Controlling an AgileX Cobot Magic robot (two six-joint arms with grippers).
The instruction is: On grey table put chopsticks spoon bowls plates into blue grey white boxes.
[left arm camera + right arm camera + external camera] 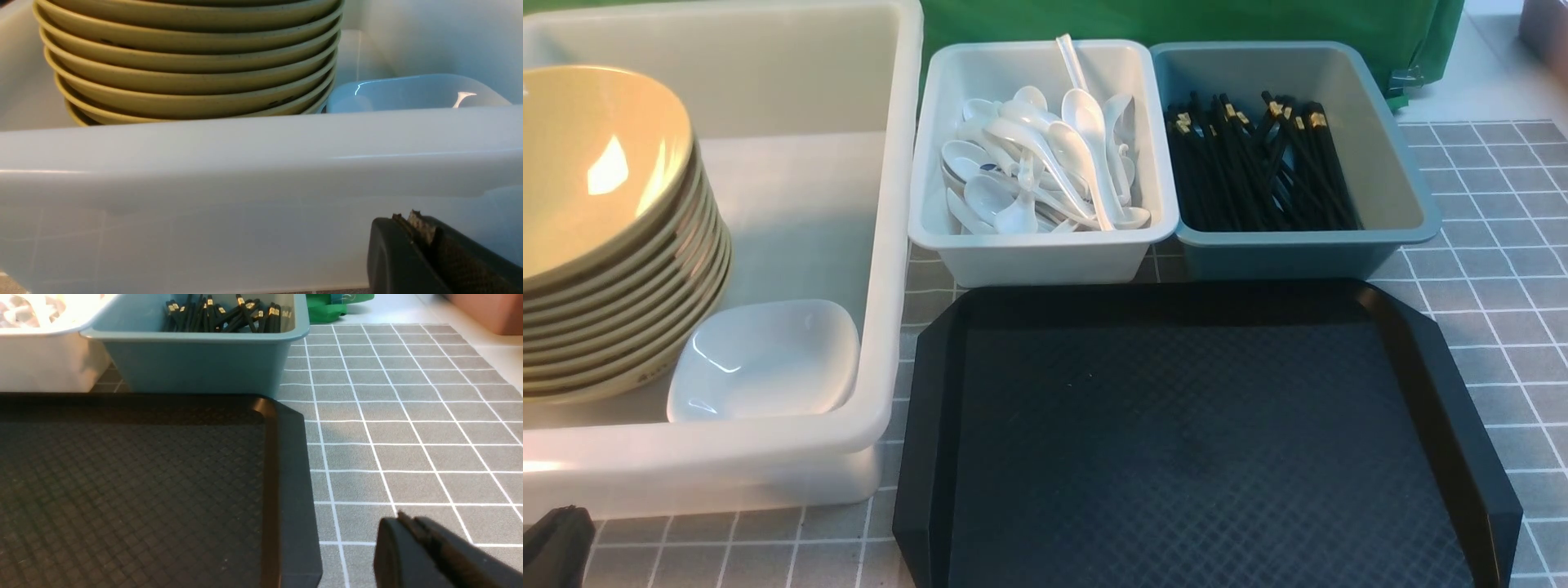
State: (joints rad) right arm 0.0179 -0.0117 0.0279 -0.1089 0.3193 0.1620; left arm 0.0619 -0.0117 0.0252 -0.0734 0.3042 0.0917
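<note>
A stack of several tan bowls (605, 204) (192, 61) stands in the big white box (894, 204), with a small white plate (768, 359) (408, 94) beside it. White spoons (1045, 163) fill the pale grey-white box (1045, 257). Black chopsticks (1258, 171) (224, 312) lie in the blue-grey box (1290, 253) (196, 363). My left gripper (412, 222) is shut and empty, low in front of the white box's near wall (245, 155). My right gripper (404, 522) is shut and empty above the grey table (408, 416), just right of the tray.
A black octagonal tray (1176, 425) (122, 477) with nothing on it lies in front of the two small boxes. Green cloth (1176, 20) hangs behind them. Bare grey table (1486, 286) stretches to the right of the tray.
</note>
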